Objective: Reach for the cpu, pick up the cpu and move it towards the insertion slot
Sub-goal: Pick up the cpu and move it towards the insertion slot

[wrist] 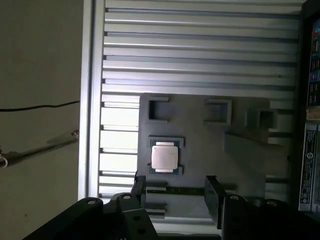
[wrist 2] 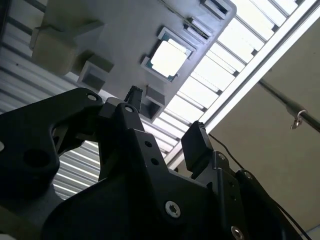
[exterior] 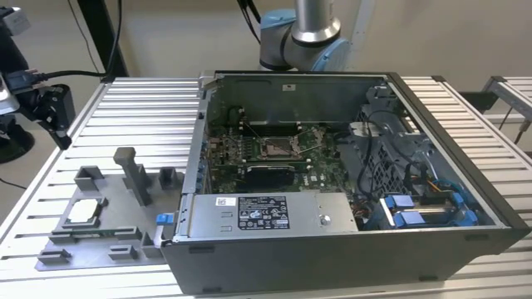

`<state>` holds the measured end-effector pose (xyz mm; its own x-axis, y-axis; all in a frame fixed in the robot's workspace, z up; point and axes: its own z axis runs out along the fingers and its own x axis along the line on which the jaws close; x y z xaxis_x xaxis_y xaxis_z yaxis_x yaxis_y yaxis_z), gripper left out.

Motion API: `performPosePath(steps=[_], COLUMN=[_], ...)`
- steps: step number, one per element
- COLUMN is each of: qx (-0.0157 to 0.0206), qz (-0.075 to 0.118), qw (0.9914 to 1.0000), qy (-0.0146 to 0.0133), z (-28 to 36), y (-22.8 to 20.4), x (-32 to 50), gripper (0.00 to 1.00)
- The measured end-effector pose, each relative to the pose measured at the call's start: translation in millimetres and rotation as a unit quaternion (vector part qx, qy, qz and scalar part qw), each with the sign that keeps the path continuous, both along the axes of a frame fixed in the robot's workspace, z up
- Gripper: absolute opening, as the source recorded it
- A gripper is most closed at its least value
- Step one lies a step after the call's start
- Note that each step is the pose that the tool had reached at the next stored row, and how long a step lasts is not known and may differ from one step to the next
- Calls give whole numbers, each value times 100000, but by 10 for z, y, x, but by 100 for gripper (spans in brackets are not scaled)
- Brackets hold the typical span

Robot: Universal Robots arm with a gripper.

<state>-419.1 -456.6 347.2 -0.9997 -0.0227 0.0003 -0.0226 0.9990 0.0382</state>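
The cpu (exterior: 83,212) is a small silvery square chip lying flat in a recess of the grey plastic fixture (exterior: 133,215), at the exterior view's left, beside the computer case. Both wrist views show the cpu (wrist: 164,156) (wrist 2: 167,57) from above. My gripper (wrist: 175,192) (wrist 2: 165,117) is open, its two black fingers wide apart with nothing between them, hovering well above the chip and apart from it. In the exterior view the gripper (exterior: 57,124) hangs over the table's left edge. The insertion slot (exterior: 277,147), a silver-framed socket, sits on the board inside the case.
The open computer case (exterior: 349,249) takes up the middle and right of the ribbed metal table (exterior: 141,112). Upright grey fixture blocks (exterior: 133,174) stand near the chip's recess. The arm's base (exterior: 303,37) rises behind the case. The floor lies beyond the table edge (wrist: 90,100).
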Motion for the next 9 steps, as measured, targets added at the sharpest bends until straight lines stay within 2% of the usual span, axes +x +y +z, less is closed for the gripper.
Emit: performPosePath(steps=[9], qx=[-2], qz=[0], qw=[100000], qy=[2], z=[-95], y=[0], x=[0], gripper=[100])
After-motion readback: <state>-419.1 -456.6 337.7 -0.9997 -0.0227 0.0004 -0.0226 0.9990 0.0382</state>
